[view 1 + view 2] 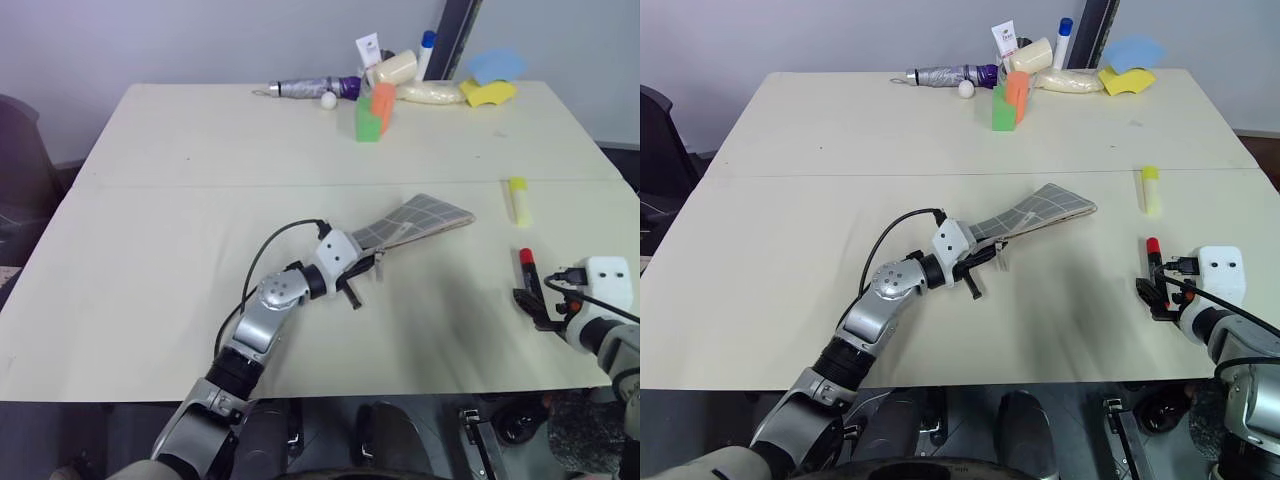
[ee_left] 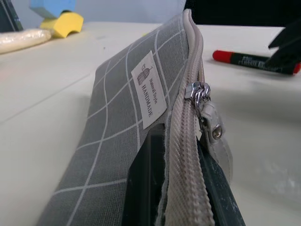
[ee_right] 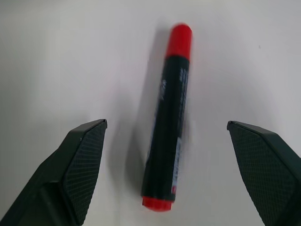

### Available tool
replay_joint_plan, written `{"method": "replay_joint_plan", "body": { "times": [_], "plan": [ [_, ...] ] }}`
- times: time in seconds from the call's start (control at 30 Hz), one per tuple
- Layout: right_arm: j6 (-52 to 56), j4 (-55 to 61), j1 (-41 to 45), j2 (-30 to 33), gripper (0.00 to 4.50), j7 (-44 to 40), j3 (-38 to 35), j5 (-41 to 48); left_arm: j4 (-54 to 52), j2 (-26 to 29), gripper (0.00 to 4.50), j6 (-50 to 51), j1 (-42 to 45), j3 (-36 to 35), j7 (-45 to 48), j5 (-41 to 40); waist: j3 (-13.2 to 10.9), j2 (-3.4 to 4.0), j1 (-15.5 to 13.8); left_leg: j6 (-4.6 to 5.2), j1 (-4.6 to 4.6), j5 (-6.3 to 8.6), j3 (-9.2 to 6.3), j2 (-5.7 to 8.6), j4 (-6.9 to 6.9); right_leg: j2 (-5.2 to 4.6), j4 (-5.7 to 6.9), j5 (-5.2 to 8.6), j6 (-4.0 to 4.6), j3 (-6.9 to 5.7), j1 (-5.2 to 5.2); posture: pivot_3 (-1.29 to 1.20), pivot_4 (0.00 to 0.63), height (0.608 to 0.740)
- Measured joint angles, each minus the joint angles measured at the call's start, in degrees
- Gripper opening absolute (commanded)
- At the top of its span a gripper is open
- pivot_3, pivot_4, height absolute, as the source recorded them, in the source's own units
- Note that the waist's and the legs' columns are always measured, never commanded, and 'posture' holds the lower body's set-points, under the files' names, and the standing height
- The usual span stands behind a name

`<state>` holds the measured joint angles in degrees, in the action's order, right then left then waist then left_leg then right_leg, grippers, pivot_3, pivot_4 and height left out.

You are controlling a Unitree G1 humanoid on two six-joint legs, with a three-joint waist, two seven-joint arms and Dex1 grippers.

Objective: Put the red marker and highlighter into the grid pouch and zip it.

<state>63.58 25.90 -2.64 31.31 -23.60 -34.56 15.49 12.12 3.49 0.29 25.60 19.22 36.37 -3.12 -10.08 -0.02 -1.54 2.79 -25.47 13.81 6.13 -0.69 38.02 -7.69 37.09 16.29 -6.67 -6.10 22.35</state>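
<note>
Pouch (image 1: 415, 222): grey grid fabric, mid-table, lifted clear of the table, pinched by the left gripper (image 1: 368, 262), fingers pressed on the zipper edge. Marker (image 3: 168, 136): red cap, dark body, flat on the table (image 1: 180, 200), between the spread fingers (image 3: 80, 160) of the right gripper (image 1: 532, 303), untouched. Highlighter (image 1: 518, 200): yellow, lying beyond the marker, well apart from the pouch.
</note>
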Motion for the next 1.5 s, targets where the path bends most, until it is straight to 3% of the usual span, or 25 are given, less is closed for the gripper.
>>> {"method": "replay_joint_plan", "body": {
  "times": [0.03,0.13,0.33,0.37,0.53,0.73,1.5],
  "plan": [
    [0.0,-0.2,0.0,-0.6,4.28,0.4,0.0,0.3,0.3,0.0,0.00,-0.2,0.1,0.0,0.0,0.0,0.0,0.00,0.0,0.01,0.00,0.00,0.00,0.00,0.00,0.00,0.00,0.00,0.00,0.00,0.00,0.00,0.150,0.740],
    [0.0,-1.8,0.4,-1.8,3.46,1.3,0.1,1.1,0.8,0.1,0.00,-0.9,0.1,-0.2,0.1,0.0,0.0,0.00,-0.2,0.01,0.00,0.00,0.00,0.00,0.00,0.00,0.00,0.00,0.00,0.00,-0.01,0.00,0.150,0.740],
    [-1.0,-6.1,3.4,-1.0,0.42,2.2,0.4,1.9,1.0,1.0,0.00,-1.3,0.7,-1.0,-0.7,0.1,0.0,0.00,-0.2,0.01,0.00,0.00,0.00,0.01,0.02,0.01,0.00,0.00,0.00,0.00,-0.02,0.00,0.150,0.740],
    [-1.5,-6.4,3.4,-0.4,0.32,2.1,0.8,1.7,1.0,1.0,0.00,-1.3,0.7,-1.1,-0.9,0.2,0.0,0.00,-0.2,0.02,0.00,0.01,0.00,0.00,0.02,0.01,0.00,0.00,0.00,0.00,-0.02,0.00,0.150,0.740],
    [-10.2,-2.4,2.4,9.1,0.32,-5.0,11.8,0.6,1.3,1.8,0.00,-1.3,1.5,-3.1,-2.1,0.1,0.0,0.04,0.2,0.02,-0.01,0.00,0.00,-0.01,0.00,0.05,0.01,0.00,0.00,0.00,0.03,0.00,0.150,0.740],
    [-16.8,2.9,3.5,13.0,0.32,-11.2,15.0,2.3,2.0,2.4,0.00,-1.4,1.9,-4.3,-2.1,0.1,0.0,-0.04,-0.2,0.03,-0.02,0.01,-0.01,0.02,0.03,0.02,-0.02,0.00,-0.01,-0.01,-0.02,0.00,0.150,0.740],
    [-18.5,0.9,8.6,14.9,0.32,-12.1,20.9,1.8,1.6,2.8,0.00,-1.9,1.3,-4.4,-0.5,0.1,-0.1,-0.05,-0.7,0.03,-0.02,0.01,-0.01,0.01,0.06,0.00,-0.03,0.00,-0.01,-0.02,-0.03,0.00,0.150,0.740]
  ]
}}
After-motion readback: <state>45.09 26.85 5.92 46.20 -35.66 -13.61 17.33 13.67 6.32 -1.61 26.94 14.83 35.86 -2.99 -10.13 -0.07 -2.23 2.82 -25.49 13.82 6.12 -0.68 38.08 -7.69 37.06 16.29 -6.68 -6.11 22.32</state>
